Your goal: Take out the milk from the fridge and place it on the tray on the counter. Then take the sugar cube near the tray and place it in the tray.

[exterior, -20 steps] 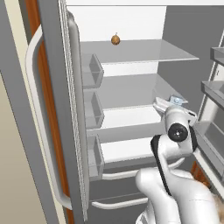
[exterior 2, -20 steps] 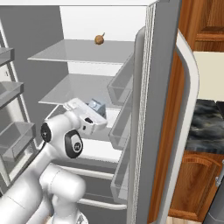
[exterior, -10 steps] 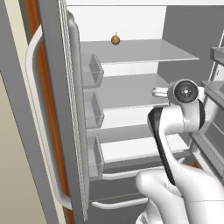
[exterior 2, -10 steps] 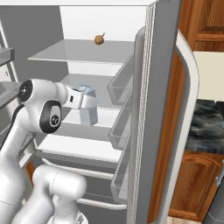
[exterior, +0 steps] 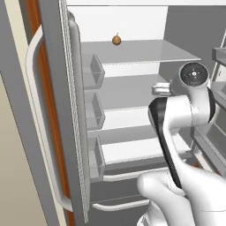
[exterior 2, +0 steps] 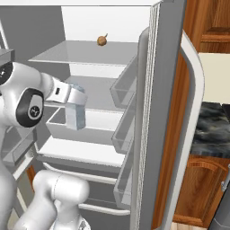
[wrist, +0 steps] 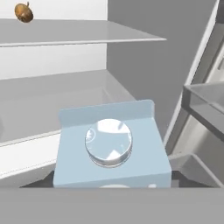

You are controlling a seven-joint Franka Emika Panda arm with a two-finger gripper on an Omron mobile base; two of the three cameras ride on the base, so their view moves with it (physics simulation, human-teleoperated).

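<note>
My gripper (exterior 2: 73, 97) is shut on the milk (exterior 2: 75, 113), a pale carton held upright in front of the fridge's (exterior 2: 90, 148) white shelves. In the hand view the milk (wrist: 111, 153) sits close below the camera, its round cap facing up and its body covering the fingertips. In the left base view my own forearm hides the carton. The fridge (exterior: 132, 145) stands open, both doors swung out. A strip of the black marble counter (exterior 2: 213, 128) shows past the right door. The tray and the sugar cube are out of view.
A small brown round thing (exterior: 116, 40) (exterior 2: 102, 41) (wrist: 23, 12) lies on the upper shelf. The left door (exterior: 57, 110) carries grey bins (exterior: 93, 114) and a curved handle (exterior: 35, 114). The right door (exterior 2: 164, 112) and its bins (exterior 2: 123, 134) stand close beside the arm.
The arm has folded up and swung, and the carton has moved left in the right base view, away from the right door bins. The grip has held.
</note>
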